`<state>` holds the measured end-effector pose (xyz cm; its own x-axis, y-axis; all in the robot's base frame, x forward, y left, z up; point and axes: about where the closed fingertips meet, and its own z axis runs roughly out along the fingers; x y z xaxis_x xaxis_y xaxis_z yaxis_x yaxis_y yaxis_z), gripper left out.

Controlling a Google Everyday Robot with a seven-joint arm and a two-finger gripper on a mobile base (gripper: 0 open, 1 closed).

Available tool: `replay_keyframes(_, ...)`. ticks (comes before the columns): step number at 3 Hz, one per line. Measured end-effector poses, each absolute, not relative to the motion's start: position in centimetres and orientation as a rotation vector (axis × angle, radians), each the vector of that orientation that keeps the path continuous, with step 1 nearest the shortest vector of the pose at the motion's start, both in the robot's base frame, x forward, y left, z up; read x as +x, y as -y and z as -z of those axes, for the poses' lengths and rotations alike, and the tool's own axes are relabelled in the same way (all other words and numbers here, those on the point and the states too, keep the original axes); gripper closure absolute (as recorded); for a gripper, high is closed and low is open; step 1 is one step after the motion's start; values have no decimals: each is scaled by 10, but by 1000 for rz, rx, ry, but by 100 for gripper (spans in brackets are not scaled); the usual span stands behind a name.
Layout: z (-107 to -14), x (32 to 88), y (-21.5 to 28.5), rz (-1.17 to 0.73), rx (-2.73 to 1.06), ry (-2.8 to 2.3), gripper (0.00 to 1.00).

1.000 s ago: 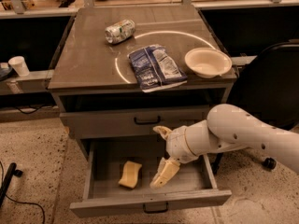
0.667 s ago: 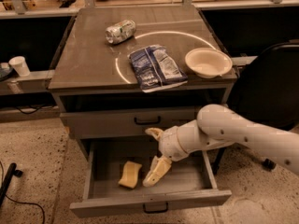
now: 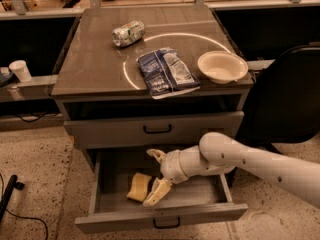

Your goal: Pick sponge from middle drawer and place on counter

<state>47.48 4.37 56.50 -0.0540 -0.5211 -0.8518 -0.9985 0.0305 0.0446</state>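
The pale yellow sponge lies on the floor of the middle drawer, which is pulled open at the bottom of the grey cabinet. My gripper reaches into the drawer from the right on a white arm. It is open, with one cream finger above and the other low beside the sponge's right edge. The counter with its thin white circle line is the cabinet top above.
On the counter lie a crushed can, a blue snack bag and a white bowl. The upper drawer front is closed. A black chair stands to the right. A white cup sits on a ledge to the left.
My gripper has moved left inside the drawer, closing the gap to the sponge. The sponge and the counter items have not moved.
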Motion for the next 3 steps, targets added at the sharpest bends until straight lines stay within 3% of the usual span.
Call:
replay_keyframes(2, -496, 494, -60, -753, -1431, -1586, 0)
replay_keyframes(3, -486, 511, -69, -729, -1412, -1556, 16)
